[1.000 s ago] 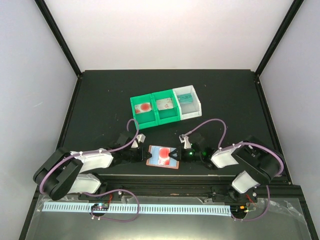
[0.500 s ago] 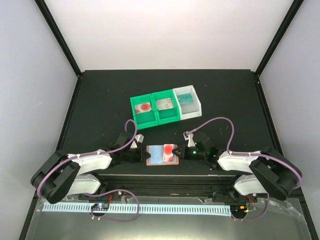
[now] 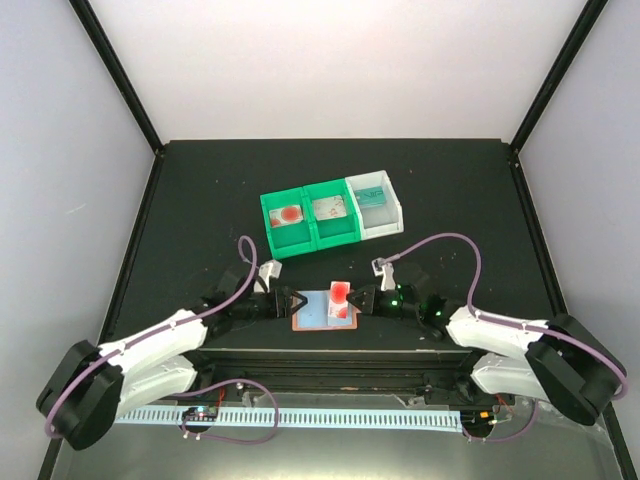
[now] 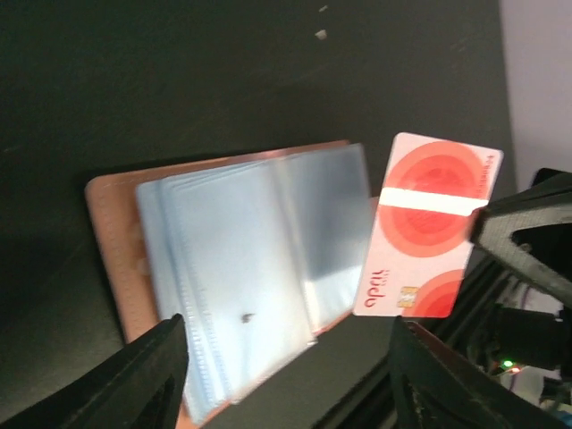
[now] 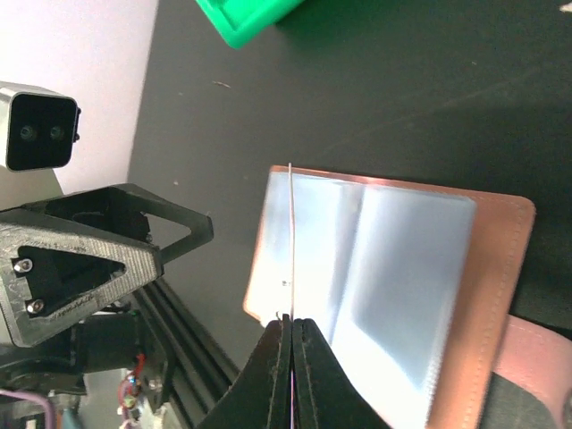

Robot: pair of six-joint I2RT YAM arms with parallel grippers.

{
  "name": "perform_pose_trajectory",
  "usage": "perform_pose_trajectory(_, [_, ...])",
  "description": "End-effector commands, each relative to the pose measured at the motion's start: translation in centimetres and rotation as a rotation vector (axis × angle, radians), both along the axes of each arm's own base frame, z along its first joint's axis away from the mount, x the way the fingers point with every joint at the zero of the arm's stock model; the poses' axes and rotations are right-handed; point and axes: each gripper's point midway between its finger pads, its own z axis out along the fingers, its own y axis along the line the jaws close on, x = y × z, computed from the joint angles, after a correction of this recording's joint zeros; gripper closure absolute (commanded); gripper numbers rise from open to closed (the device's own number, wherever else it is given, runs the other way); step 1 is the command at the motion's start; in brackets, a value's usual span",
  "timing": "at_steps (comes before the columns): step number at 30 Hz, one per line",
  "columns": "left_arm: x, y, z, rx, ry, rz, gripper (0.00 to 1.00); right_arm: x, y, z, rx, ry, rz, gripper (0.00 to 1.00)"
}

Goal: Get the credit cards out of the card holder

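The right pincer (image 5: 290, 323) is being pinched on a credit card (image 4: 429, 228) for clearing the card holder (image 3: 312, 312); the left pincer (image 3: 287, 302) is being held spread, likely for taking over the card.

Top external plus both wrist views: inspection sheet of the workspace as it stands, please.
Surface: black tabletop, matte.
Job's things: card holder lies open, pockets up; red-and-white card is out of the pockets, held on edge at its right side.
Clutter: three joined trays, binned cards one in each.
Grippers: left gripper open at the holder's left edge; right gripper pinching the card.
Cables: purple cables loop off both wrists, apart from the holder.
Surroundings: white walls, black frame posts.
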Motion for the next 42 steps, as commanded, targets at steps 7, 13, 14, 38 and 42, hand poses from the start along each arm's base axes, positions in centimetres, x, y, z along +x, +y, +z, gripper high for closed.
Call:
perform_pose_trajectory(7, [-0.5,-1.8,8.2,-0.28,-0.118,-0.032,0.25,-0.1,1.1,7.1,0.293,-0.053,-0.014,0.99])
perform_pose_trajectory(13, [-1.4,-2.6,11.4,-0.441,-0.163,-0.073,0.29,-0.1,1.7,10.6,0.434,-0.066,-0.013,0.99])
perform_pose_trajectory(14, [-1.5,-2.7,11.8,-0.459,-0.171,-0.08,0.31,-0.1,1.8,11.0,0.45,-0.068,-0.011,0.99])
perform_pose_trajectory(38, [-1.9,-3.2,12.7,-0.5,-0.2,-0.116,0.85,-0.9,3.5,12.0,0.532,-0.036,0.051,0.99])
perform_pose_trajectory(42, [-1.9,-3.2,12.8,-0.504,-0.205,-0.122,0.92,-1.1,3.6,11.9,0.53,-0.036,0.06,0.99])
